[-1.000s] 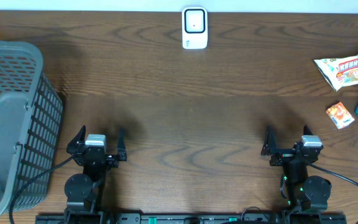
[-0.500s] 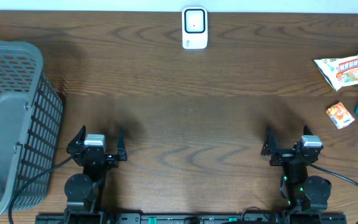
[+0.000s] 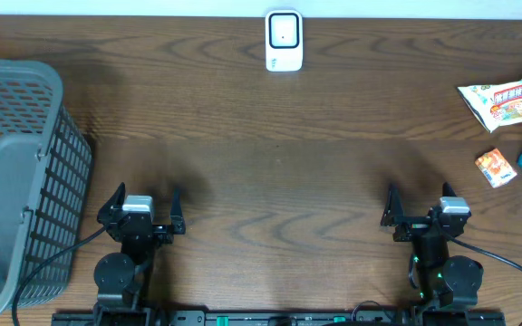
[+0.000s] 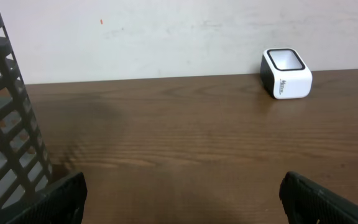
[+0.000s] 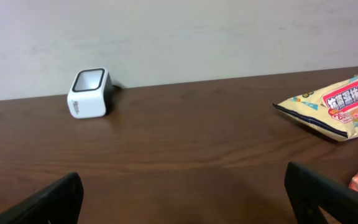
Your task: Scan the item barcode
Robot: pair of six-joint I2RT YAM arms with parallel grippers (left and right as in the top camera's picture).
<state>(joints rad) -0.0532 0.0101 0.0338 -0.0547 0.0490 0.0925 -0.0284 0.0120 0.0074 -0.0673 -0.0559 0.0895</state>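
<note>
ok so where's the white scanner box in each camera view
Overhead: scanner top centre, near the far edge of the table.
Left wrist: scanner upper right, before the wall.
Right wrist: scanner upper left, before the wall.
Shared landmark: the seam where table meets wall, just behind it.

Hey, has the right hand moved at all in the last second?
No. The right hand sits in the same spot as before, below and to the right of the white scanner.
</note>
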